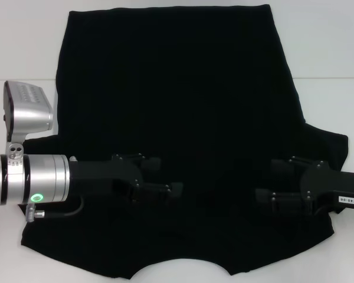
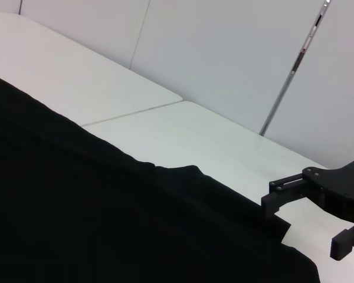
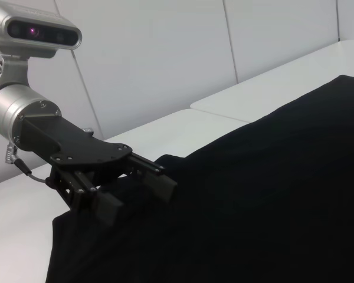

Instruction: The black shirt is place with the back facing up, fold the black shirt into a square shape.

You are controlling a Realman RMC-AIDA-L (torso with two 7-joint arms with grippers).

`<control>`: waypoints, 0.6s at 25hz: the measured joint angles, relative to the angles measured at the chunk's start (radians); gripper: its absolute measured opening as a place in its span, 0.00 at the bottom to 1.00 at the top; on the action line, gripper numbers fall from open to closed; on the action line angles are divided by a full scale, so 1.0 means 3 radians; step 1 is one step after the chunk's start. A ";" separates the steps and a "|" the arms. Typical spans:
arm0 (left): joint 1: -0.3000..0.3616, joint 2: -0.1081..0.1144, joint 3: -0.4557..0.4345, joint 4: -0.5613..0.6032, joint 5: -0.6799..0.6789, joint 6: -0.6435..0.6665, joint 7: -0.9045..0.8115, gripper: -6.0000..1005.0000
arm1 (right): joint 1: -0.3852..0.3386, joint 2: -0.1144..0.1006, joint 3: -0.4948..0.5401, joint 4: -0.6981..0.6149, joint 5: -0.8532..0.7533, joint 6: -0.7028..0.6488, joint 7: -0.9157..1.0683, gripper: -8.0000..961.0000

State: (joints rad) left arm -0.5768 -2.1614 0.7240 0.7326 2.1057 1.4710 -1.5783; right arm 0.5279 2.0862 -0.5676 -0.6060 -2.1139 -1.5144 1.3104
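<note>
Both pincers hover over the black shirt (image 1: 177,106), spread flat on the white worktop (image 1: 324,53).
Left pincer (image 1: 165,177) and right pincer (image 1: 270,180) face each other, fingers parted, cloth under and beyond them.

Count, head view: one black shirt (image 1: 183,118) — a single garment spread flat on the table (image 1: 324,53). Tools: two — one left tool (image 1: 165,177) and one right tool (image 1: 270,180), both over the cloth. Wrist cameras seen: one, on the left arm. Tables: two white tops butted at a seam.
</note>
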 joint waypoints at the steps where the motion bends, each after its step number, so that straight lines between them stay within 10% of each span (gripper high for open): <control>1: 0.0000 0.0000 0.0000 -0.0001 0.0000 0.0000 0.0000 0.93 | 0.0000 0.0000 0.0000 0.0010 0.0000 0.0000 0.0001 0.98; 15: 0.0000 0.0004 -0.0040 0.0002 0.0010 0.0007 -0.0108 0.88 | 0.0002 -0.0004 0.0026 0.0020 0.0007 0.0050 0.0172 0.98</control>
State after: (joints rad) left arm -0.5767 -2.1602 0.7120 0.7331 2.1087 1.4730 -1.6107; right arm 0.5285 2.0850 -0.5597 -0.5999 -2.1118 -1.4996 1.3618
